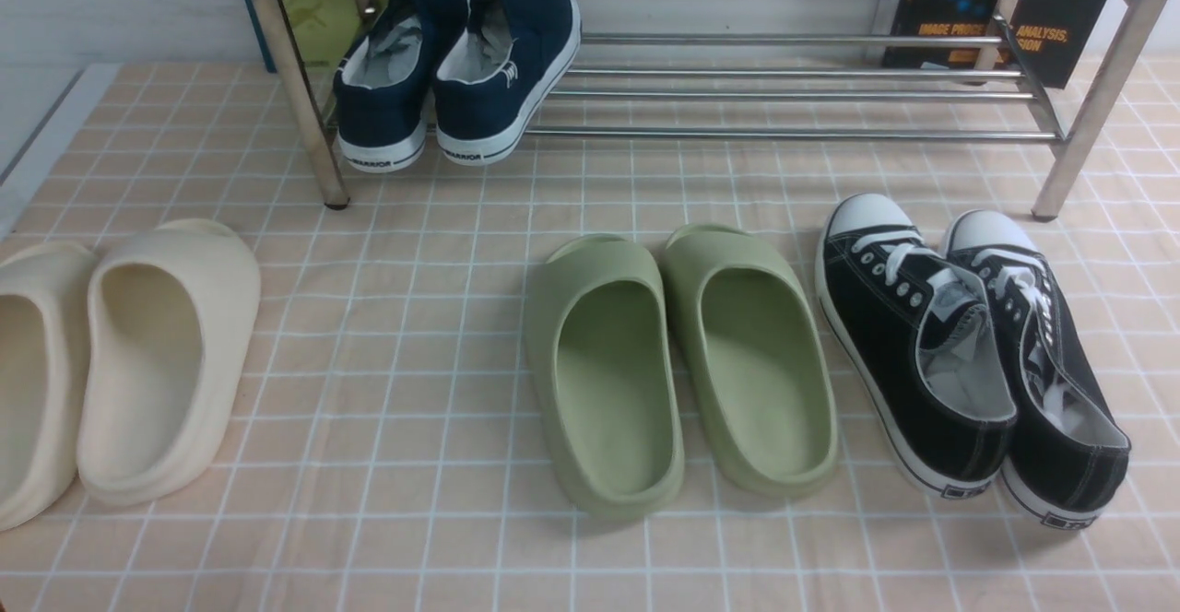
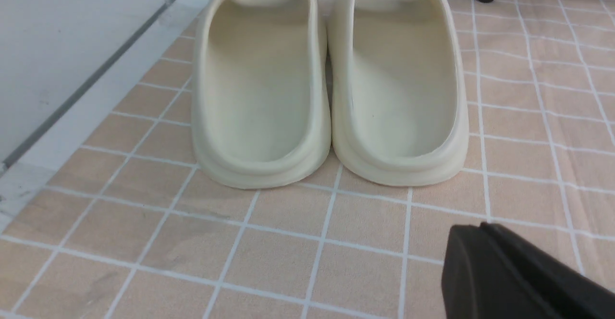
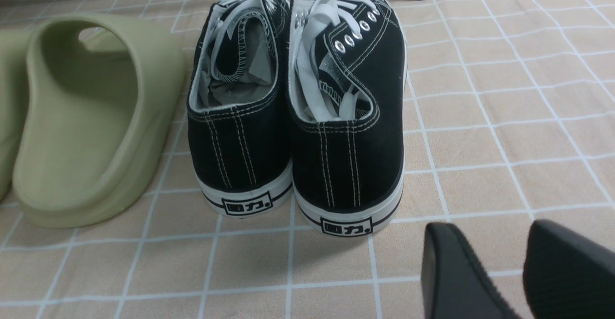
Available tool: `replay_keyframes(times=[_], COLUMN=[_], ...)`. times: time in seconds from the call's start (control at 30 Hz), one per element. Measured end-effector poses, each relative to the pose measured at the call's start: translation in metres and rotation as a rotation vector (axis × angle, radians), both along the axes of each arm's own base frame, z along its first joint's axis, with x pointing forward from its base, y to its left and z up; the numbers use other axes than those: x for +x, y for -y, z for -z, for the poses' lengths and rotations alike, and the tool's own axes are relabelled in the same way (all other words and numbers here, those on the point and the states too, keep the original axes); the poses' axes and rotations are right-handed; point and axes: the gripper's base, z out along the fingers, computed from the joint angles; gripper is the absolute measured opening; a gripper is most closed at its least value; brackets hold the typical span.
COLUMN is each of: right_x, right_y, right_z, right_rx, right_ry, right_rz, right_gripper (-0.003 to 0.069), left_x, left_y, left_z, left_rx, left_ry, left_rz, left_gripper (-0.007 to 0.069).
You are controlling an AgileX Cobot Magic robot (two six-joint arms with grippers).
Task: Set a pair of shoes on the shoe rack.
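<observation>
Navy shoes (image 1: 458, 73) are seen resting side by side, heels outward, on the low bars of the shoe rack (image 1: 793, 96), at its left end. Left pincer (image 2: 485, 256) is pressed together, right pincer (image 3: 521, 266) spread, both empty, suggesting placement is done.

Rack shelf (image 1: 793, 133) free rt of navy pair (image 1: 456, 73); floor btwn slides open.

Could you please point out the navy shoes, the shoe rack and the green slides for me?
navy shoes (image 1: 479, 100): front view, heel of the right-hand shoe.
shoe rack (image 1: 784, 133): front view, front bar of the lower shelf.
green slides (image 1: 604, 363): front view, footbed of the left-hand slide.
</observation>
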Motion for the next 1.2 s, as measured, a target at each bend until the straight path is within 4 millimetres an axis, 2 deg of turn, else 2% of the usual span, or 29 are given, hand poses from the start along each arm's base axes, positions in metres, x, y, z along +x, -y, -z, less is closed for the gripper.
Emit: replay_keyframes(times=[0.27, 1.2], right_x=[0.0, 0.0], right_y=[0.0, 0.0], right_z=[0.0, 0.0], right_rx=[0.0, 0.0], right_ry=[0.0, 0.0], right_rz=[0.0, 0.0], right_gripper=[0.0239, 0.0239], left_x=[-0.0001, 0.0], left_y=[0.0, 0.0042], left_z=[0.0002, 0.0002], left_rx=[0.069, 0.059], left_ry=[-0.014, -0.025], left_rz=[0.02, 0.091], left_gripper=[0.0018, 0.0022])
